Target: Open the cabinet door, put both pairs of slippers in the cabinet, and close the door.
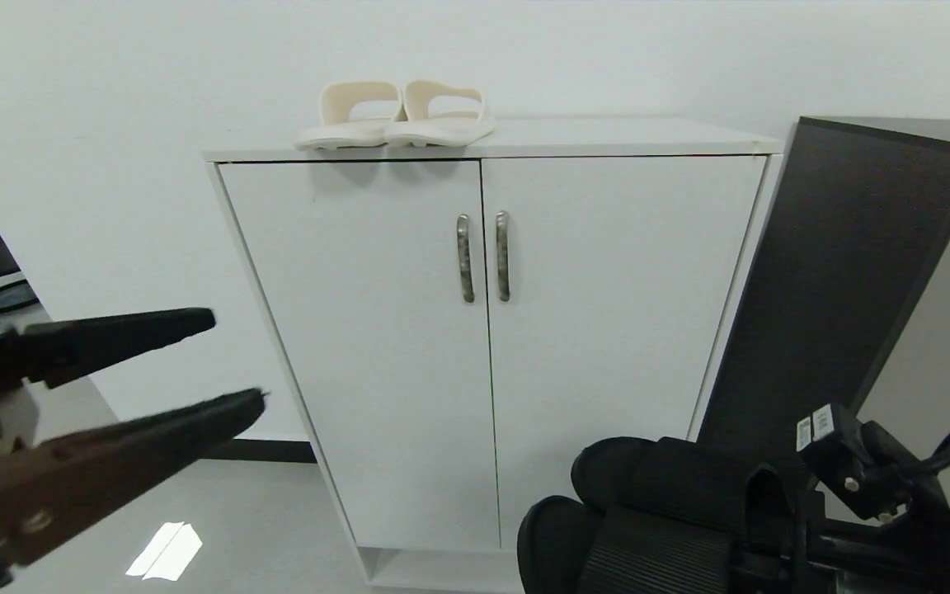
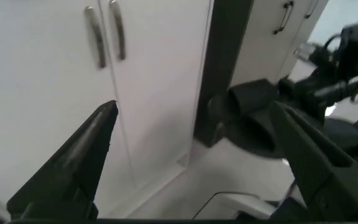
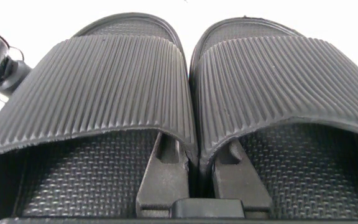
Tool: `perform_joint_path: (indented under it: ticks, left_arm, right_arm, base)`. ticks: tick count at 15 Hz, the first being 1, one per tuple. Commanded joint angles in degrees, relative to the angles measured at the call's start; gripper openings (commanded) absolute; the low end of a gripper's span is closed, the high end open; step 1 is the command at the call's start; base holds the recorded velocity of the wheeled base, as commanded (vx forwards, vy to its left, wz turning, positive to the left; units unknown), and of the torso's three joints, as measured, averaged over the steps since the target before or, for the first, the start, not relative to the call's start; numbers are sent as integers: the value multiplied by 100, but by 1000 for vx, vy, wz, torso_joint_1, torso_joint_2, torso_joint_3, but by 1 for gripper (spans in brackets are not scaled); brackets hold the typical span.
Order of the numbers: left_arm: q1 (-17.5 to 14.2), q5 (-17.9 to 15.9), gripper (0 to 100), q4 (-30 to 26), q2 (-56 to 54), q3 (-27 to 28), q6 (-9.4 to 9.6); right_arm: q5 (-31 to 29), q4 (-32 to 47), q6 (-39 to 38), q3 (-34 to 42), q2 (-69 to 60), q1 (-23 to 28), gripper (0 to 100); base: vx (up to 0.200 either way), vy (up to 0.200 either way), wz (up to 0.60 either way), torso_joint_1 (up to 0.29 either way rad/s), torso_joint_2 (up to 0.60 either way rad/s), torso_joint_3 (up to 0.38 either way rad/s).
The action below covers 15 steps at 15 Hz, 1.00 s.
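On top of the white two-door cabinet (image 1: pixel 376 346), doors shut, sits one pair of cream open-toe slippers (image 1: pixel 397 115). Two metal bar handles (image 1: pixel 465 257) meet at its centre. Low on the right, the right gripper (image 3: pixel 197 171) pinches the adjoining inner walls of one pair of black ribbed rubber slippers (image 1: pixel 656 503), partly cut off. The left gripper (image 1: pixel 236 359) hangs spread wide, holding nothing. Two small white stickers (image 1: pixel 813 425) are too small to read.
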State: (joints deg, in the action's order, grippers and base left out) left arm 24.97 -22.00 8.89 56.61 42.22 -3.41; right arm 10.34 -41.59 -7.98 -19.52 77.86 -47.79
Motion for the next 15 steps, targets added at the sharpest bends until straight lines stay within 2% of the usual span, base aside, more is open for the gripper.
perform_joint_path:
  ticks: [1, 2, 5, 7, 8, 10, 11, 12, 13, 15]
  left_arm:
    - [606, 30, 100, 289, 1062, 648, -388]
    - [676, -67, 100, 289, 1326, 894, -502]
    - [685, -700, 100, 298, 2064, 1544, -669]
    - [685, -867, 100, 298, 2451, 1834, -713]
    - [694, -832, 100, 289, 2662, 1975, -722]
    - [755, -480, 100, 289, 3013, 2194, -713]
    - [764, -410, 100, 289, 3207, 2300, -722]
    - [755, -410, 100, 289, 3321, 2405, -757]
    - [729, -419, 100, 289, 3435, 2502, -898]
    - [676, -428, 100, 289, 3646, 2722, -986]
  right_arm:
    - [3, -24, -10, 44, -131, 15, 0]
    - [3, -24, -1, 53, -131, 50, 0]
    - [12, -24, -1, 53, -104, 68, 0]
    - [12, -24, -1, 44, -96, 68, 0]
    - [-5, -24, -1, 36, -96, 68, 0]
    - [-14, -24, -1, 36, -113, 68, 0]
    - [-5, -24, -1, 36, -113, 68, 0]
    - [-5, -24, -1, 36, -113, 68, 0]
    - [-5, -24, 7, 36, -113, 68, 0]
    - [-5, -24, 7, 36, -104, 68, 0]
  base:
    - [0, 0, 0, 0, 0, 0]
    - [0, 0, 0, 0, 0, 0]
    - [0, 0, 0, 0, 0, 0]
    - [0, 0, 0, 0, 0, 0]
    - [0, 0, 0, 0, 0, 0]
    - [0, 0, 0, 0, 0, 0]
    - [0, 0, 0, 0, 0, 0]
    - [0, 0, 0, 0, 0, 0]
    - [0, 0, 0, 0, 0, 0]
    - [0, 0, 0, 0, 0, 0]
